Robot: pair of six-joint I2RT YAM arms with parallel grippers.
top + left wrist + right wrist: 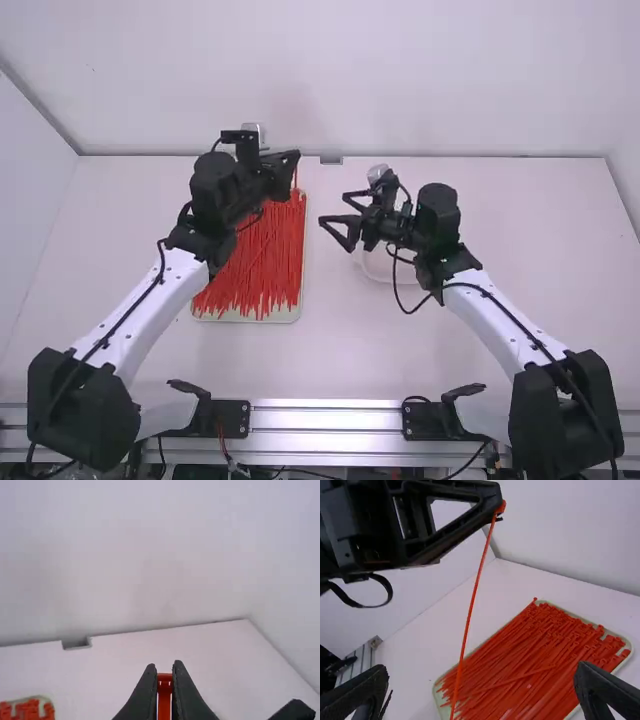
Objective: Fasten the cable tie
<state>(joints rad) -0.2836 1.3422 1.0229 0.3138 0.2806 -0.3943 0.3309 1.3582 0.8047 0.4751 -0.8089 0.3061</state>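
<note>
White table (560, 250), left hand (163, 674) clenched on one red cable tie (474, 595), right hand (333, 208) spread wide.

Colours are pretty simple here. The cable tie (164, 700) pinched between the left fingers (144, 697) is bright orange-red, plain, no pattern. Those fingers are matte black, and so are the right fingers (605, 695). The pile of ties (262, 255) under the left fingers is the same orange-red, on a pale cream tray (248, 317). The counter (520, 220) is plain white.
</note>
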